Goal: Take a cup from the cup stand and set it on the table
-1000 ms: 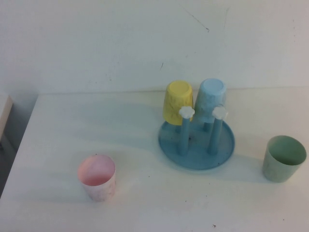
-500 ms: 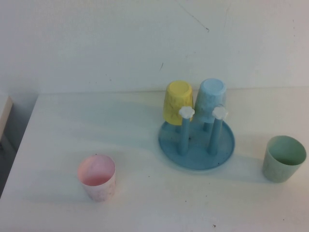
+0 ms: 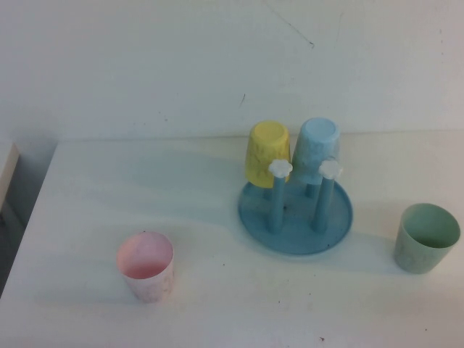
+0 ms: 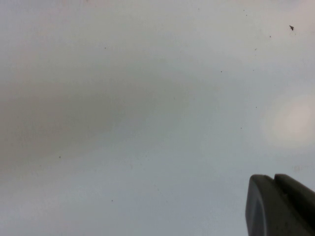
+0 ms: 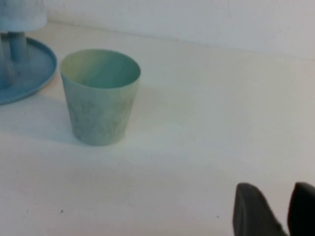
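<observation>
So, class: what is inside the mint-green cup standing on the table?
Nothing shows inside the cup: only its bare inner wall. Its floor is hidden. Right gripper, open, hangs apart; left gripper shut.

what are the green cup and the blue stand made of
The green cup: likely matte plastic, with thin walls and faint speckling. The blue stand: apparently smooth moulded plastic, uniform in colour, with white-capped pegs. Both grippers, left gripper and right gripper, are clear of them.

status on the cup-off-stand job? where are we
Looks done: the green cup stands upright on the table, apart from the cup stand, which holds the yellow cup and blue cup. In hand: nothing. The right end effector is open, clear of the cup; the left end effector is shut over bare table. Left: nothing visible.
</observation>
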You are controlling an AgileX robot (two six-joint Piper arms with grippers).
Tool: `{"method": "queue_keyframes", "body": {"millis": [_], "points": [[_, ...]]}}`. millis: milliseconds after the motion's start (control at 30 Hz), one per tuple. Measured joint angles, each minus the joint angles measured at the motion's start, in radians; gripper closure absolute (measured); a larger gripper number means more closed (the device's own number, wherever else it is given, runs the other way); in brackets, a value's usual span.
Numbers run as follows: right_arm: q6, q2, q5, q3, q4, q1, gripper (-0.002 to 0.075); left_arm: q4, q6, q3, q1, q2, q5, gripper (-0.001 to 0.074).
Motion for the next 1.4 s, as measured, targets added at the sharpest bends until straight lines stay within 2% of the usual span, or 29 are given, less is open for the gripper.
{"method": "queue_keyframes", "body": {"millis": [200, 467, 1400], "points": [[0.002, 0.0, 0.007, 0.0, 0.002, 0.0, 0.0554, 0.002, 0.0, 0.0, 0.0, 0.0, 0.0, 0.0737], [0.143, 0.0, 0.007, 0.0, 0.004, 0.0, 0.0554, 0.002, 0.0, 0.0, 0.0, 0.0, 0.0, 0.0737], [0.131, 0.0, 0.007, 0.0, 0.004, 0.0, 0.0557, 0.002, 0.0, 0.0, 0.0, 0.0, 0.0, 0.0737]]}}
